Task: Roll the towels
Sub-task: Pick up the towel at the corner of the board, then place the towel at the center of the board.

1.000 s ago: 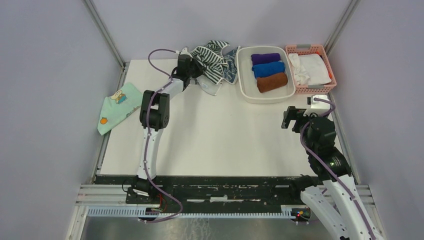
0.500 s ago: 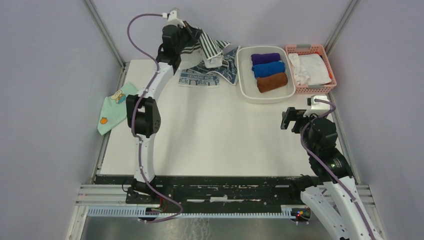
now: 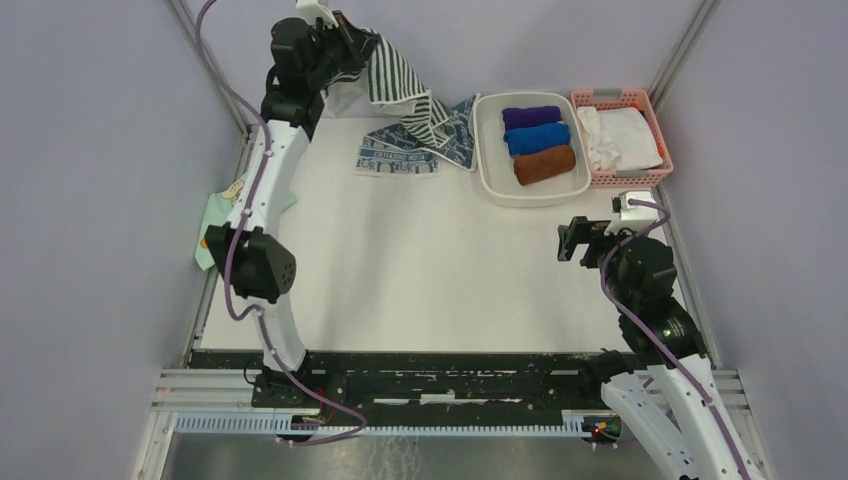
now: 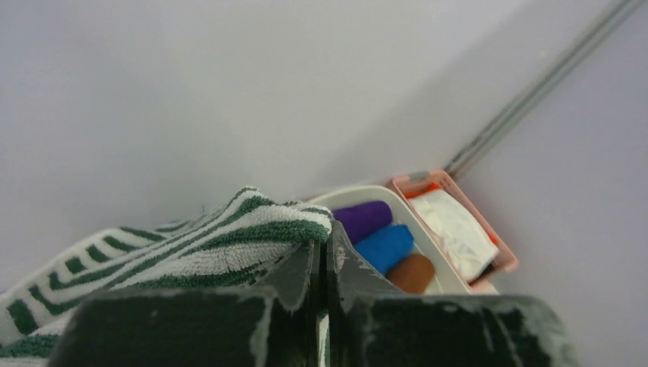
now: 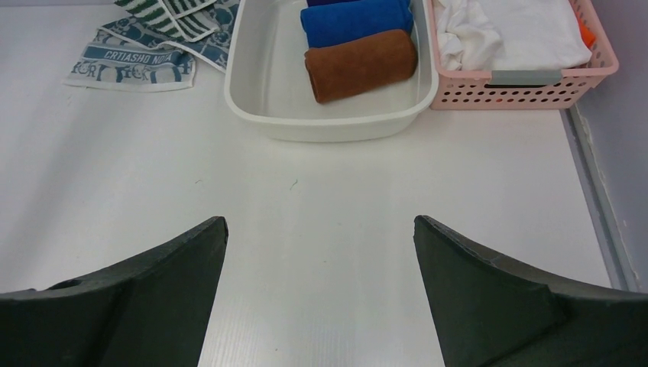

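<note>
Two towels: the striped towel [image 3: 400, 85] hangs limp at far left, its edge clamped in the left gripper [image 3: 345, 40]; the blue towel [image 3: 400, 158] lies flat beneath (soft, light, best taken by corners); the right gripper [image 5: 321, 229] gapes

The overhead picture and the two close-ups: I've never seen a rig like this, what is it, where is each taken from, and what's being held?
Two robot arms are bolted at the near edge of a white table. One picture looks down from above; the others come from a camera on each wrist. The left end effector is shut on the striped towel, holding it up near the far wall. The right end effector is open and empty. A blue-grey towel lies beside a white tub of three rolled cloths and a pink basket.
</note>
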You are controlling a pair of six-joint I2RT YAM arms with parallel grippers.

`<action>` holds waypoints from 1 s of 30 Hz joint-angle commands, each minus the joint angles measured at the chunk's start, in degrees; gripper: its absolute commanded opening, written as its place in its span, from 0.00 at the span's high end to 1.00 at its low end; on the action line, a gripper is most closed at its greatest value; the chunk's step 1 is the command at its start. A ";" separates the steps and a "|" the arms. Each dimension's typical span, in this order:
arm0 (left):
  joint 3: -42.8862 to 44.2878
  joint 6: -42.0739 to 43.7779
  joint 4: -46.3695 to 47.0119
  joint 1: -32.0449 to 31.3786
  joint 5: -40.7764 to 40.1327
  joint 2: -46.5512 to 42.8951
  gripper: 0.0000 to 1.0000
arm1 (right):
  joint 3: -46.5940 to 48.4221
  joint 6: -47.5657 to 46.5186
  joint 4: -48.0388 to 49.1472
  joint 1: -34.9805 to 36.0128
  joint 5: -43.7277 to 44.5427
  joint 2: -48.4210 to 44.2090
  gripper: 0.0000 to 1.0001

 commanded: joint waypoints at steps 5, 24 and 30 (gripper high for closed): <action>-19.30 5.57 -2.65 -4.34 9.28 -27.42 0.97 | 0.96 2.31 3.03 0.30 -5.10 -0.48 0.00; -46.13 4.04 -1.40 -31.04 12.16 -30.13 0.46 | 2.15 5.47 2.94 0.24 -14.16 10.46 0.00; -52.21 6.66 -5.78 -30.27 1.92 -36.86 0.29 | 1.97 5.39 2.69 0.23 -17.90 13.75 0.00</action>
